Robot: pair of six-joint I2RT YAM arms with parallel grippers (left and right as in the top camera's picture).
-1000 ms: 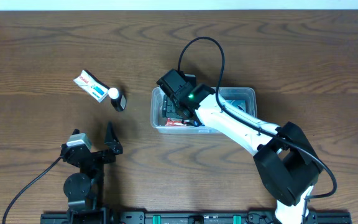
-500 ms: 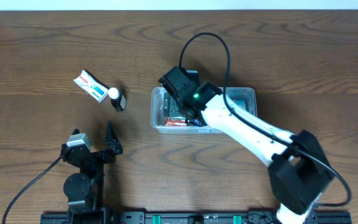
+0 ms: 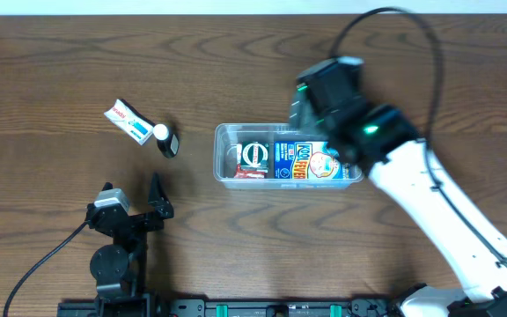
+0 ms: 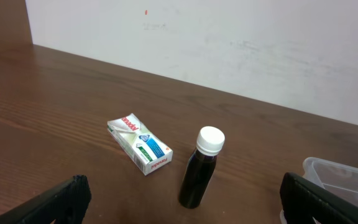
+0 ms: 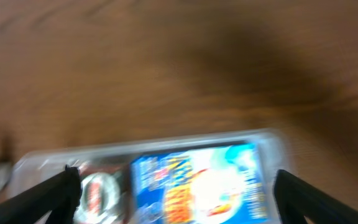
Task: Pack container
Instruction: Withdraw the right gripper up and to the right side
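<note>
Clear glossy plastic container (image 3: 219,155) on grained wooden table (image 3: 51,70)

1. Overhead view: even, soft light on the table (image 3: 60,70), shadows faint; the right arm (image 3: 438,204) is blurred
2. Left wrist view: sharp throughout, the white wall (image 4: 229,43) bright, the bottle cap (image 4: 211,139) catching light
3. Right wrist view: heavy blur smears the container (image 5: 272,149) and its blue box (image 5: 194,180); print unreadable

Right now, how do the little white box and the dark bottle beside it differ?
The white box lies flat; the dark bottle stands upright. The box is rectangular and pale with print; the bottle is round, dark, white-capped. Both sit on the table, outside the container.
</note>
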